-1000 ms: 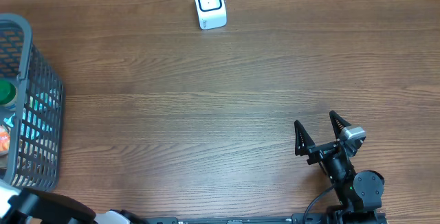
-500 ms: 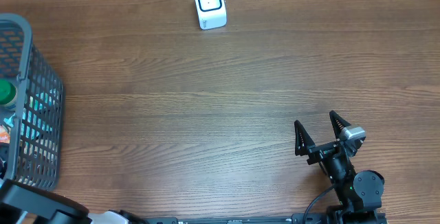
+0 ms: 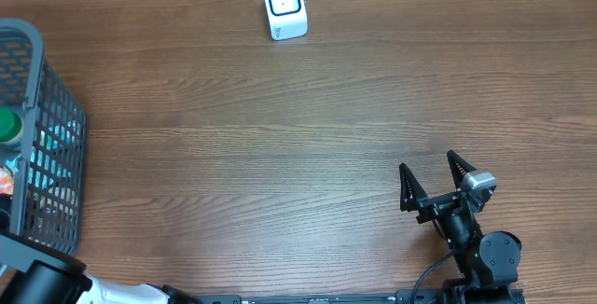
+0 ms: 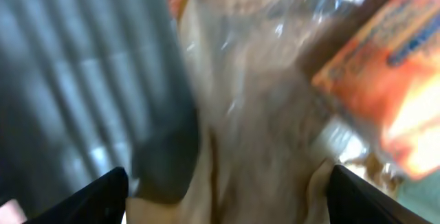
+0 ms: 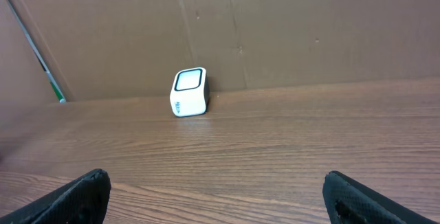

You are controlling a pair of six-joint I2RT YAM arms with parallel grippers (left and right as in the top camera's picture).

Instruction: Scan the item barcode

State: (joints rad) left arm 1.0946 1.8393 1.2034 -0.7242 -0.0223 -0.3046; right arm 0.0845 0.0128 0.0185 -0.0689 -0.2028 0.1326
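In the left wrist view, blurred and very close, my left gripper point(image 4: 227, 193) is down among the basket's goods. Its jaws stand wide, open around a clear bag of tan contents point(image 4: 254, 114); I cannot tell if they touch it. An orange packet point(image 4: 385, 80) lies to the right. No barcode shows. The white scanner point(image 3: 284, 6) stands at the table's far edge, also in the right wrist view as the scanner point(image 5: 188, 92). My right gripper point(image 3: 437, 181) hovers open over bare wood at the front right, nothing between its fingers.
A grey mesh basket point(image 3: 42, 57) stands at the left edge, holding a green-capped item point(image 3: 7, 125) and other packets. My left arm point(image 3: 42, 285) reaches in from the bottom left corner. A brown cardboard wall point(image 5: 289, 25) backs the table.
In the overhead view the left arm has shifted lower at the bottom left corner. The right arm and the scanner have not moved.
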